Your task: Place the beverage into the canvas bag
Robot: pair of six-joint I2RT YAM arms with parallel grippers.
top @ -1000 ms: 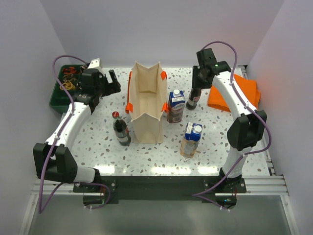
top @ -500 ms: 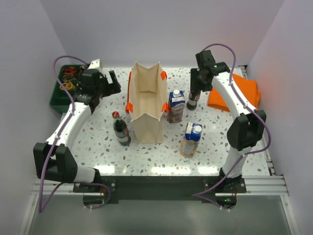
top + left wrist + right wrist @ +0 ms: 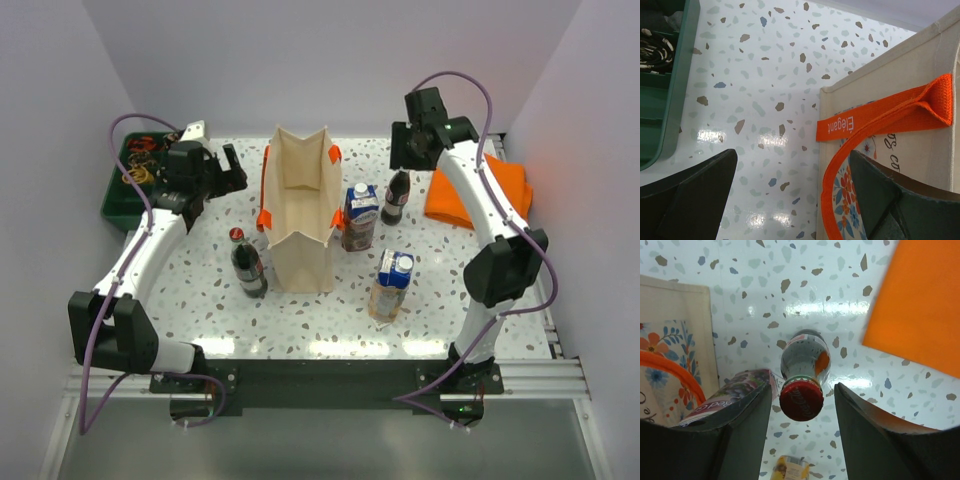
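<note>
**Q:** At far left, what is the left gripper point(image 3: 232, 165) doing?
**R:** It hangs with its jaws apart and empty, just beside the bag's point(image 3: 300, 220) orange handle point(image 3: 880, 117).

**Q:** And the bag?
**R:** It stands upright mid-table with its mouth open. I see no drink inside.

**Q:** Further right?
**R:** The bottle point(image 3: 397, 197) stands between a carton point(image 3: 360, 215) and the cloth point(image 3: 485, 190). The right gripper point(image 3: 408, 152) was lower over it half a second ago and has risen with its fingers spread, holding nothing. The red cap point(image 3: 801, 400) sits below them, untouched.

**Q:** Meaning?
**R:** There is no grasp yet, I'd judge. It must descend again and close on the neck before any carry to the bag.
</note>
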